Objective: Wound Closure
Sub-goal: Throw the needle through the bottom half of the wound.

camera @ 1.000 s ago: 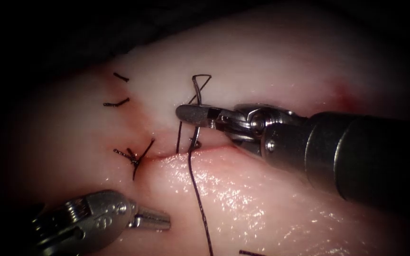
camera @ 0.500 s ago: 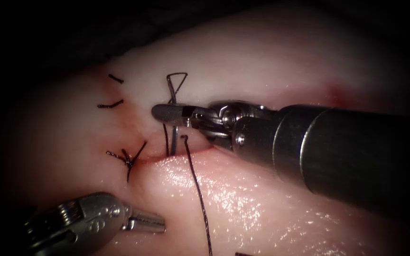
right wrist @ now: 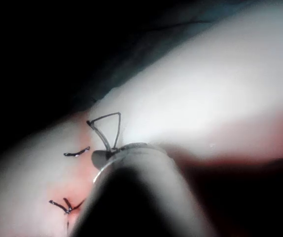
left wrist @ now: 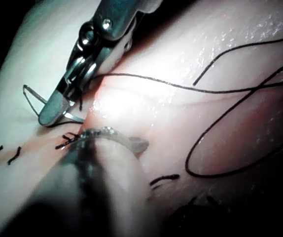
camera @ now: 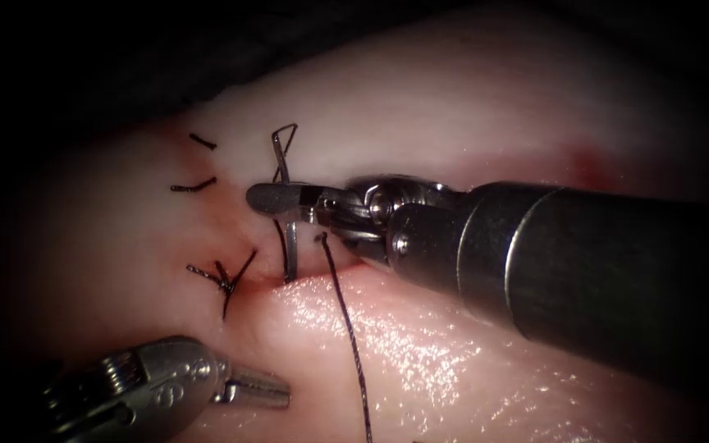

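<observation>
My right tool point(camera: 263, 199) reaches in from the right, its jaws shut across the curved needle point(camera: 290, 248) partway along its curve. The needle stands nearly upright; its lower end meets the tissue point(camera: 420, 344) at the cut point(camera: 334, 271), and I cannot tell how deep it sits. Above the jaws a thin dark angular loop point(camera: 283, 143) sticks up. Thread point(camera: 346, 328) trails from beside the jaws down over the near tissue. My left tool point(camera: 282, 397) rests low on the left, jaws shut on nothing. The left wrist view shows the right tool point(left wrist: 50, 116) and thread point(left wrist: 181, 89).
A knotted stitch point(camera: 225, 277) closes the left end of the cut. Two short cut ends of thread point(camera: 194, 186) lie on the tissue above it, also seen as a cut end of thread point(right wrist: 77, 153) in the right wrist view. A faint red fluid spot point(camera: 588, 164) marks the tissue at the right.
The right tool has moved left with the needle in its jaws. More of the needle's grey body now shows below the jaws at the cut. The left tool has barely shifted.
</observation>
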Controlling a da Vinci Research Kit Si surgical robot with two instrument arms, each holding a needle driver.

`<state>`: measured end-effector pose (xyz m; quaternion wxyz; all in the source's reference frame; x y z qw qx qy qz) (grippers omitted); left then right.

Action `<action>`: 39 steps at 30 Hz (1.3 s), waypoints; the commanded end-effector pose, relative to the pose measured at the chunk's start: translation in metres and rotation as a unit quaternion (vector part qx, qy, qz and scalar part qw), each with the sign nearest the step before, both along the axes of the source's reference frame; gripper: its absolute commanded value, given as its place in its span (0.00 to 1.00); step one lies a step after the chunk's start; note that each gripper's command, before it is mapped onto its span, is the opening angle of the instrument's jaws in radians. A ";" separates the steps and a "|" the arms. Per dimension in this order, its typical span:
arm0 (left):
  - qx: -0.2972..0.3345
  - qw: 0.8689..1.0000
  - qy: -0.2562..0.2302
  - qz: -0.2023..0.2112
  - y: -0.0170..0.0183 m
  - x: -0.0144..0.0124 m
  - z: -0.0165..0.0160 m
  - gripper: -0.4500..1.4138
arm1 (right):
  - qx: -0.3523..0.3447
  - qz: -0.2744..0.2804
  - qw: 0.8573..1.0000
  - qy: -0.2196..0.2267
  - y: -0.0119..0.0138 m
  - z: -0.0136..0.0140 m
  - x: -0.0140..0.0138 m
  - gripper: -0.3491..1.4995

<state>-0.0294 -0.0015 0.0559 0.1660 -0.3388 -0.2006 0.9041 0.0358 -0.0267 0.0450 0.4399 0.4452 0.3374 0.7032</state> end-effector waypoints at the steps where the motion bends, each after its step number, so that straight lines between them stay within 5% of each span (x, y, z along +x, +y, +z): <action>1: -0.002 1.000 -0.001 -0.001 0.0009 -0.0005 0.0004 0.02 | 0.003 0.004 1.000 -0.001 0.0009 -0.0004 0.0009 0.00; 39: -0.002 1.000 -0.001 0.001 0.0009 -0.0002 0.0006 0.00 | 0.000 0.007 1.000 0.027 -0.0022 -0.0067 0.0026 0.00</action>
